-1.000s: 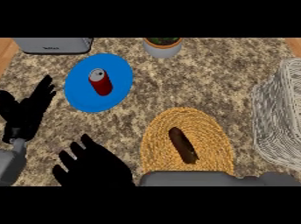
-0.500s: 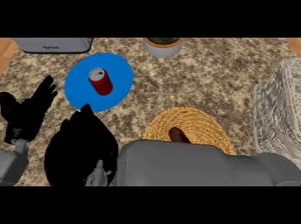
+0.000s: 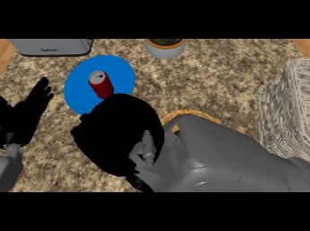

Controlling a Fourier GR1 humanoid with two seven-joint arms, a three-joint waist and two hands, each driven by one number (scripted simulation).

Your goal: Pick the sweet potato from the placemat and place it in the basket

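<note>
Head view: right hand (image 3: 121, 135) covers the placemat (image 3: 184, 116), sweet potato hidden, its grip unreadable.

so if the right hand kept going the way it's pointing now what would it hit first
Probably the red can on the blue plate: the right hand points up-left toward it. Its height above the counter is unclear, so it could pass over.

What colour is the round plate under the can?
Bright blue; the round plate under the red can shows in the head view.
</note>
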